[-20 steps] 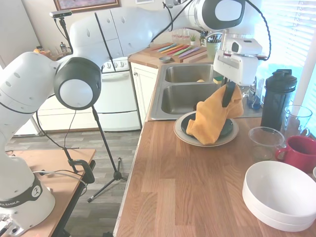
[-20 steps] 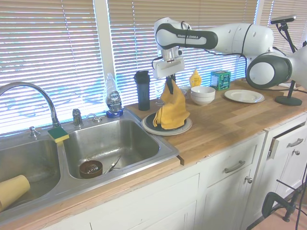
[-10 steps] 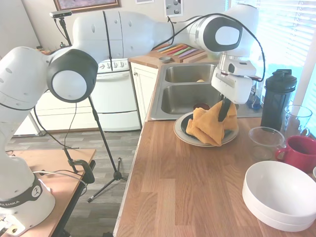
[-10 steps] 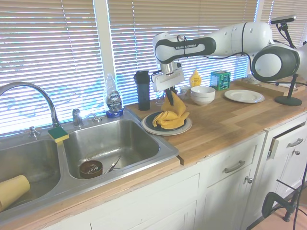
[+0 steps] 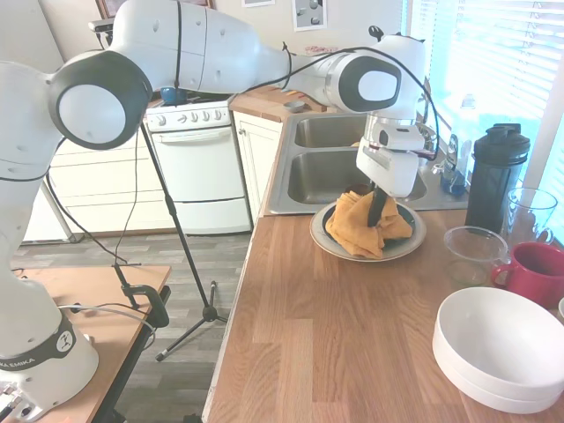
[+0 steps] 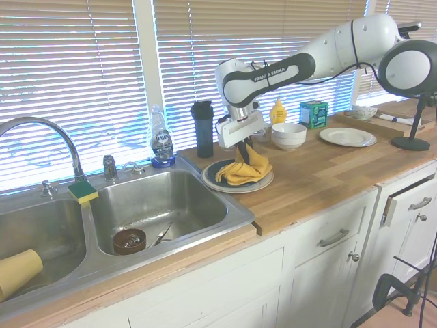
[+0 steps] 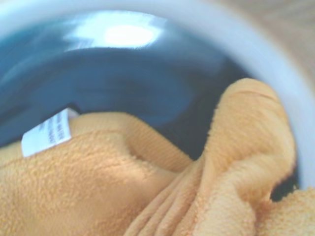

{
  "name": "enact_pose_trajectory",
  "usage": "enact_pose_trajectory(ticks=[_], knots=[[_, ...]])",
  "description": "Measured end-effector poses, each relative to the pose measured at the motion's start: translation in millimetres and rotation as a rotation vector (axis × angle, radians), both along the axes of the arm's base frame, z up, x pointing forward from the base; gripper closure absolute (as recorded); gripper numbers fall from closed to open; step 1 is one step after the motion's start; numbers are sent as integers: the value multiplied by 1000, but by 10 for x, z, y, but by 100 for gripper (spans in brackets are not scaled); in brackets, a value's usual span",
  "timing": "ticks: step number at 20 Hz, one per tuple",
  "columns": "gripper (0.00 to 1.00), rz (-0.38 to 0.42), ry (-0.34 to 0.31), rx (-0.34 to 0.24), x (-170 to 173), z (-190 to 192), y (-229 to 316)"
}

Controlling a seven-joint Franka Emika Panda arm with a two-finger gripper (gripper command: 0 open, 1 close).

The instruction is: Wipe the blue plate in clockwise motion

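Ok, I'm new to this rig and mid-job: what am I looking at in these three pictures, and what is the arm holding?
The machine is one white robot arm whose two fingers pinch things. Two pictures come from room cameras on opposite sides of a wooden kitchen counter; the blurry close-up comes from a camera on the arm's wrist. The fingers are closed on a crumpled orange terry cloth, pressed down onto the round dark teal-blue plate, which sits on a slightly larger cream plate beside the steel sink. The wrist view shows the same cloth and blue glaze. Also on the counter: stacked white bowls, a red mug, a clear glass bowl and a black shaker bottle.
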State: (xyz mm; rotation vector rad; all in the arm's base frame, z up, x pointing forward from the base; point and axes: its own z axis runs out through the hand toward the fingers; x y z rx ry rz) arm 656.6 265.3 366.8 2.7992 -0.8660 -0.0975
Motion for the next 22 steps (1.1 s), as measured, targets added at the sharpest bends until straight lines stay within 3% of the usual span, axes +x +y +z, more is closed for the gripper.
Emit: enact_pose_trajectory(ticks=[11,16,22], knots=[[100,56,-46,3,-949,-99,476],[100,49,-78,31,-920,-36,603],[100,1,-99,71,-602,80,530]])
